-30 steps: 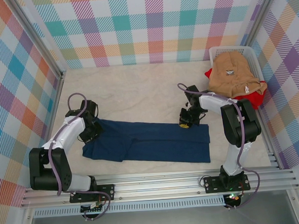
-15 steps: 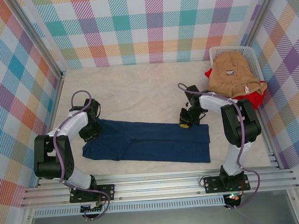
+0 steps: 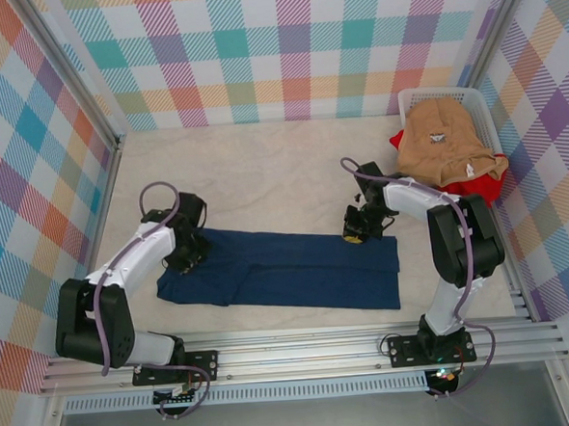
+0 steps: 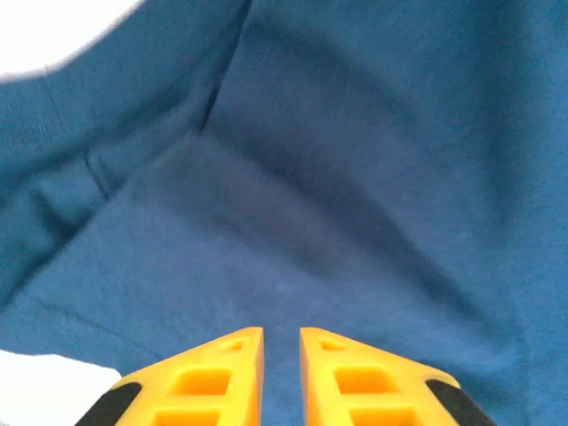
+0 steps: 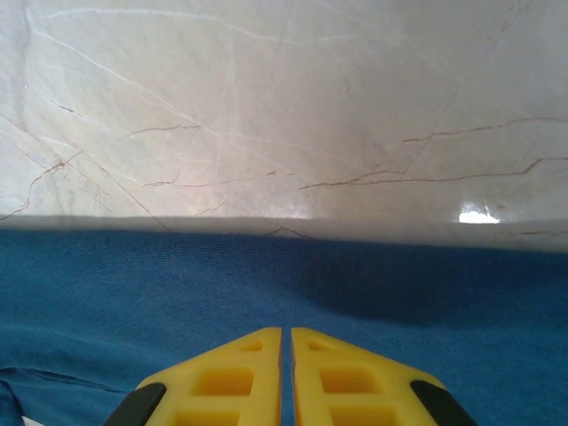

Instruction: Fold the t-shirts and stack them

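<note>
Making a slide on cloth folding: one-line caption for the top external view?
Left arm and right arm at opposite ends of the navy t-shirt; tan t-shirt in the basket.

Far half of the table (image 3: 262,166) is bare from the left wall across to the white basket (image 3: 411,99), open passage for either arm. Near half is crossed by the flat navy t-shirt (image 3: 298,275), low enough to pass over; the left gripper (image 3: 185,261) and right gripper (image 3: 353,236) stand at its 2 ends, wide gap between. Far right corner is blocked by the basket, heaped with the tan t-shirt (image 3: 445,145) and red t-shirt (image 3: 484,189); plaid walls (image 3: 31,171) close 3 sides.
</note>
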